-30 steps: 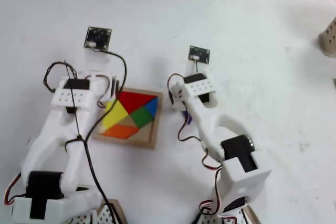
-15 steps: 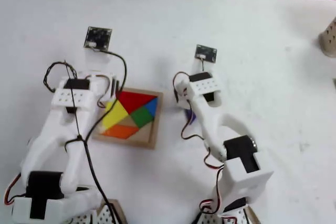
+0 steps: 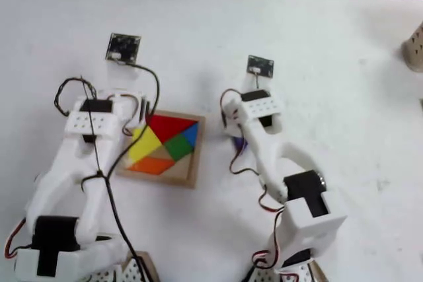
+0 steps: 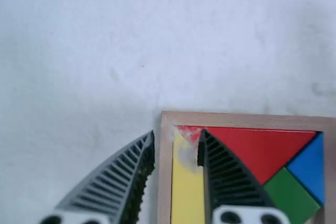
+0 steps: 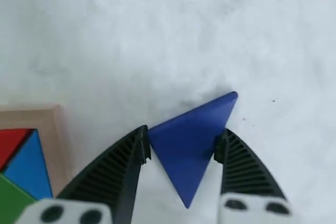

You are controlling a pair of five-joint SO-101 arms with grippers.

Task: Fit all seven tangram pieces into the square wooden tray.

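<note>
Right claw [image 5: 182,137], closed onto the dark blue triangle [image 5: 190,145]: the triangle's long edge lies against one finger and the opposite corner meets the other, so the piece sits crosswise between them. Whether it is lifted or rests on the bench [image 5: 157,35] cannot be told.

Seen from above, this claw stands near the tray [image 3: 197,153], on the tray's right side, with a strip of bare bench between the two. The tray therefore lies to the left of the claw. The coming move is judged to be a short sideways carry in that direction by the right arm, which is the arm nearer the piece.

Inside the tray lie a red piece [image 3: 170,127], a yellow piece [image 3: 144,144], a green piece [image 3: 178,146], a light blue piece [image 3: 192,135] and an orange piece [image 3: 153,165], fitted together toward the far and left sides. The tray's wooden floor shows bare along the side nearest the right arm and toward the arms' bases, and this is the likely seat for the triangle. Its long edge would probably need turning to match that gap.

Farther off, the left claw [image 4: 176,136] straddles the tray's far left corner. Its fingers are apart, one outside the rim and one over the yellow piece, gripping nothing.
</note>
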